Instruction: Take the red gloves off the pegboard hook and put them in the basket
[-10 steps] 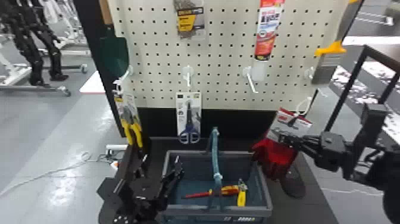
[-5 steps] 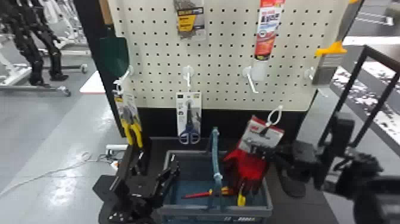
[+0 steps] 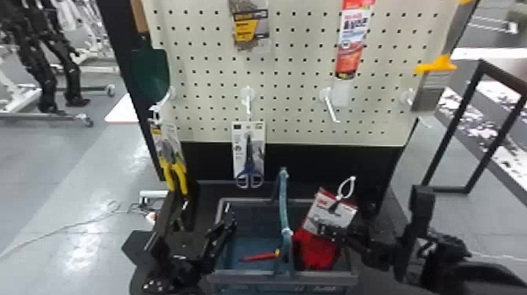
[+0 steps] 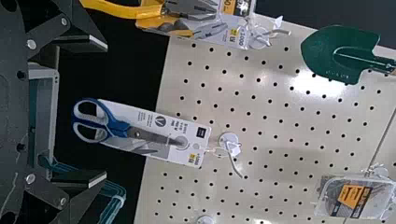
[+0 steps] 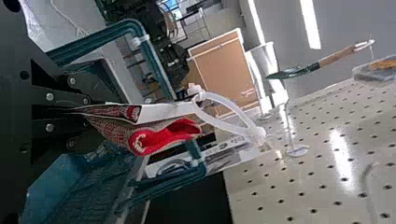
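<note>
Head view: the red gloves (image 3: 317,251) hung at the right claw (image 3: 327,230), within the basket's (image 3: 251,277) outline; the left claw (image 3: 207,206) gaped. Left wrist view: its tips stood wide. Right wrist view: the right claw (image 5: 86,112) pinched the gloves between its tips.

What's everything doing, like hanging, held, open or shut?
Gloves: off the hook, held at the basket
Right jaws: shut on the gloves
Left jaws: open, empty
Basket: upright, handle up
Red tool: lying in the basket
Scissors: hanging, carded
Pliers: hanging
Trowel: hanging
Pack: hanging
</note>
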Motion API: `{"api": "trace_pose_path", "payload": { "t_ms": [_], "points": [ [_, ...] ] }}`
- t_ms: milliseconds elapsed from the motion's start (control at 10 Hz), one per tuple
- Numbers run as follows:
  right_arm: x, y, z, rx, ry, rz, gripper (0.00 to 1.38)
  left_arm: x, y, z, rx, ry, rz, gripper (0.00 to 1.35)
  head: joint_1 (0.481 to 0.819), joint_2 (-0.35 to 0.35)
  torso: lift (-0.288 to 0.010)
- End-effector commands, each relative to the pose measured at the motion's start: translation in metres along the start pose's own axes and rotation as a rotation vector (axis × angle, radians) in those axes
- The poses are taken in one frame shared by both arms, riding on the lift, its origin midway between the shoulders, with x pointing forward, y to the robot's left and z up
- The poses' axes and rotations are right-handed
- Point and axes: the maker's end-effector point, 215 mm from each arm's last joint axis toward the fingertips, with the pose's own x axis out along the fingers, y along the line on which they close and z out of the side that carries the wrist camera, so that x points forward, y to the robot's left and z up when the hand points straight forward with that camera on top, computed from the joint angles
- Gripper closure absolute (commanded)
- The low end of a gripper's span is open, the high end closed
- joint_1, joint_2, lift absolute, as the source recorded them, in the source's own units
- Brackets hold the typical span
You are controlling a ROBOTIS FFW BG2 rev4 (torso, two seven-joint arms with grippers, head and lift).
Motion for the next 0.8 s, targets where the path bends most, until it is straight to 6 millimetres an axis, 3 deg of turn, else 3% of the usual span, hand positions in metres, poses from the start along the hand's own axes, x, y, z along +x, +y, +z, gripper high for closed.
{"api": "trace_pose_path", "payload": {
  "t_ms": [0, 200, 400, 500, 700],
  "points": [
    [0.0081, -0.0093, -0.0094, 0.025, 0.009, 0.012, 1.21, 0.0006, 0.0004, 0.0006, 0.0, -0.001, 0.001, 0.32, 0.549, 0.0, -0.1],
    [0.0145, -0.0148, -0.0145, 0.047, 0.028, 0.024, 1.13, 0.0006, 0.0007, -0.0004, 0.0, 0.002, 0.002, 0.32, 0.549, 0.0, -0.1],
    [0.0121, -0.0171, -0.0164, 0.053, 0.033, 0.013, 0.07, 0.0001, 0.0013, 0.0001, -0.001, 0.0, 0.004, 0.32, 0.549, 0.0, -0.1],
    [0.0117, -0.0169, -0.0174, 0.049, 0.042, 0.012, 0.02, 0.0001, 0.0013, 0.0005, -0.001, -0.002, 0.004, 0.32, 0.549, 0.0, -0.1],
    [0.0109, -0.0188, -0.0167, 0.049, 0.039, 0.003, 0.27, 0.0007, 0.0012, 0.0022, 0.0, -0.006, 0.004, 0.32, 0.549, 0.0, -0.1]
  ]
}}
